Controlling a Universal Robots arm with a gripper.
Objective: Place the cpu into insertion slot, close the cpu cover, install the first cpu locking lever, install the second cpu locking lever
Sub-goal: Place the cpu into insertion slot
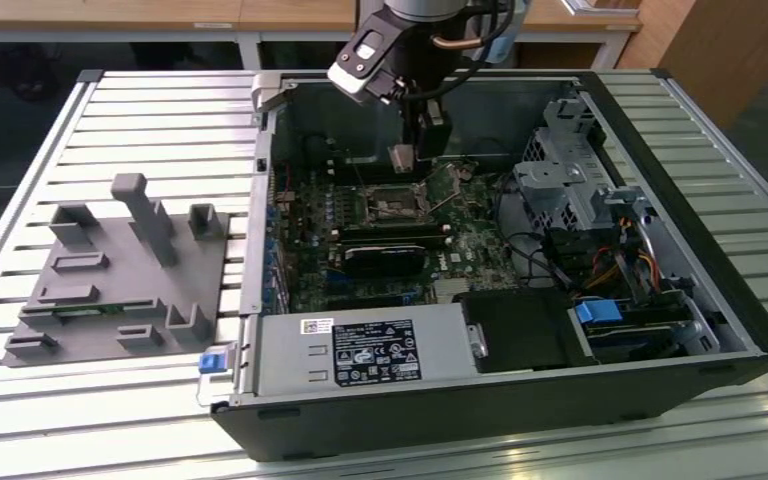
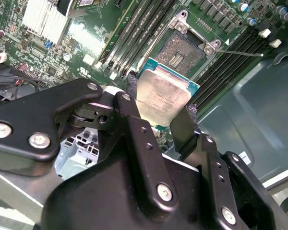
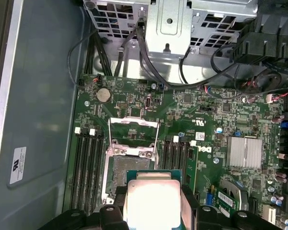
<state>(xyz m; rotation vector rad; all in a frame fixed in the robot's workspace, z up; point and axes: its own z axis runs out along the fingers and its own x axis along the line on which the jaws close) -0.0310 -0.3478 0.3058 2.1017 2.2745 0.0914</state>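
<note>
At the exterior view's left, a grey rack [image 1: 124, 275] sits on the slatted table [image 1: 37, 140]. Just beside it, toward the exterior view's right, an open black case [image 1: 491, 425] lies flat. A green board [image 3: 182, 103] lies at the bottom of the case.

The gripper [image 1: 404, 158] hangs inside the case, over the far part of the board. Its two black fingers [image 2: 128, 112] pinch the cpu [image 2: 164, 91] by two opposite edges. In the second wrist view the cpu's pale metal face shows. The cpu is up in the air, above the board and near the slot [image 2: 185, 52], not touching it.

The slot is bare inside and shows its pin field. The cover [image 3: 132, 153] is swung open off the slot. Long black memory slots [image 3: 86, 167] run on both sides of the slot.

At the exterior view's right, a metal cage [image 1: 564, 185] and some wires [image 1: 618, 265] fill that side of the case.
</note>
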